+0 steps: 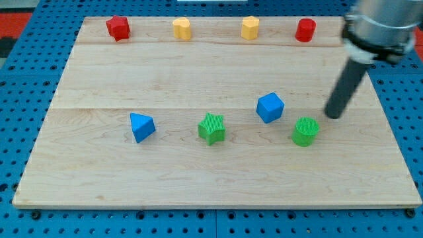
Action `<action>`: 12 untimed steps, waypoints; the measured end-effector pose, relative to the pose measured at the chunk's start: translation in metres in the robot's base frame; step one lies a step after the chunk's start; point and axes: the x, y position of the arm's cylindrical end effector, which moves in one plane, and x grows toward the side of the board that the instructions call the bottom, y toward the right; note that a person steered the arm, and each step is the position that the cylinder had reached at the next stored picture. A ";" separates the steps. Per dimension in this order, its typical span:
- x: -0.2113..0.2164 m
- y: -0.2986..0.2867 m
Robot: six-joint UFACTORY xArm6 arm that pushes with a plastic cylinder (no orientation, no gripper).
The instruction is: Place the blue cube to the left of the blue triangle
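my tip (332, 116) right of blue cube (269, 107)

You had eight blocks on the wooden board (198, 73): two blue, the blue cube (269, 107) and blue triangle (141, 127); two green; two red and two yellow along the board's top edge.

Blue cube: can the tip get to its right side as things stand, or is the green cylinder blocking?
Probably yes. My tip sits right of the blue cube, above the green cylinder in the view. The board between tip and cube looks bare; the cylinder lies lower, off that line.
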 end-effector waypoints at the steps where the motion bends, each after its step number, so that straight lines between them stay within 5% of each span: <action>1: -0.020 -0.083; 4: 0.005 -0.070; 7: -0.029 -0.216; 10: -0.012 -0.218; 12: -0.034 -0.320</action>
